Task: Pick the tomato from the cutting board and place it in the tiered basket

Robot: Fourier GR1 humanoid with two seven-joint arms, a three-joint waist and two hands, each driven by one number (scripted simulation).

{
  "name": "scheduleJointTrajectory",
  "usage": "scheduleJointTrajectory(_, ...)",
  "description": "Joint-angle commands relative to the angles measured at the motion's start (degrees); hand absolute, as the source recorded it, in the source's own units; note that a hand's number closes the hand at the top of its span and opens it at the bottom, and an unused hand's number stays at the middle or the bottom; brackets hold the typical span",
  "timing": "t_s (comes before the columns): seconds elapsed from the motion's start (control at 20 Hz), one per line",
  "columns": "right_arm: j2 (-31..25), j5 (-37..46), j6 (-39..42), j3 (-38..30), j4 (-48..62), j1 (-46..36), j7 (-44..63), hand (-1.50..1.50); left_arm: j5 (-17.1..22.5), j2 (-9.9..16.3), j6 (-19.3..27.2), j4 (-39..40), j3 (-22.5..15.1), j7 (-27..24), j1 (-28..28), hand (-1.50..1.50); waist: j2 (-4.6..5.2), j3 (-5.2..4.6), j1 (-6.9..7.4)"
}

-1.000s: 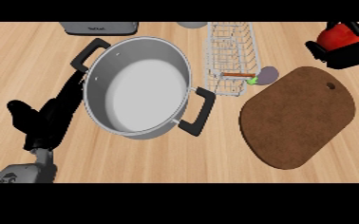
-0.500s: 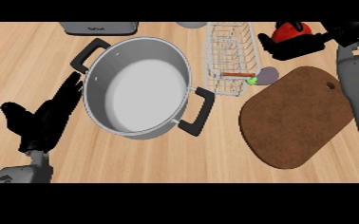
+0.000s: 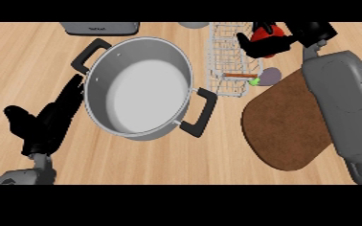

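wooden counter (image 3: 163, 163) under steel pot (image 3: 141, 91), cutting board (image 3: 286, 129), wire basket (image 3: 230, 60)

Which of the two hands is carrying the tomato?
The right hand, by the tiered basket, has its fingers curled round the red tomato. The left hand, beside the pot, holds nothing.

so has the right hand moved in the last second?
Yes. The right hand, curled round the tomato, has shifted left from the view's right edge and is now over the basket.
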Motion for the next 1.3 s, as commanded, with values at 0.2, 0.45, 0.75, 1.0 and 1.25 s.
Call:
scheduleJointTrajectory(0.2,5.41,7.4,-9.88,0.91,7.27,0.78,-4.13,1.5,-3.25,-2.12,1.45,-3.14,-1.51,0.67,1.5,0.0,-0.01,0.01,0.02)
scheduleJointTrajectory(0.45,9.96,5.45,-18.57,-4.7,14.73,-5.59,-5.91,1.5,-1.9,-1.83,-0.26,-1.32,-0.36,-0.56,0.73,0.0,0.22,0.03,0.68)
scheduleJointTrajectory(0.75,11.71,7.07,-20.53,-4.61,22.85,-9.47,-10.83,-1.5,-0.76,-0.46,-1.75,0.34,2.46,1.13,-2.08,0.0,0.09,0.01,0.19)
scheduleJointTrajectory(1.0,13.36,5.9,-21.53,-6.83,27.65,-14.36,-10.96,-1.5,-1.94,-1.13,-2.0,2.45,2.37,-1.09,-1.96,0.0,0.19,-0.01,0.3)
scheduleJointTrajectory(1.25,12.31,-2.26,-17.82,-13.5,25.97,-14.6,-9.7,-1.5,-1.93,-2.29,-0.96,-4.09,0.73,3.17,1.32,0.0,-0.09,0.05,0.34)
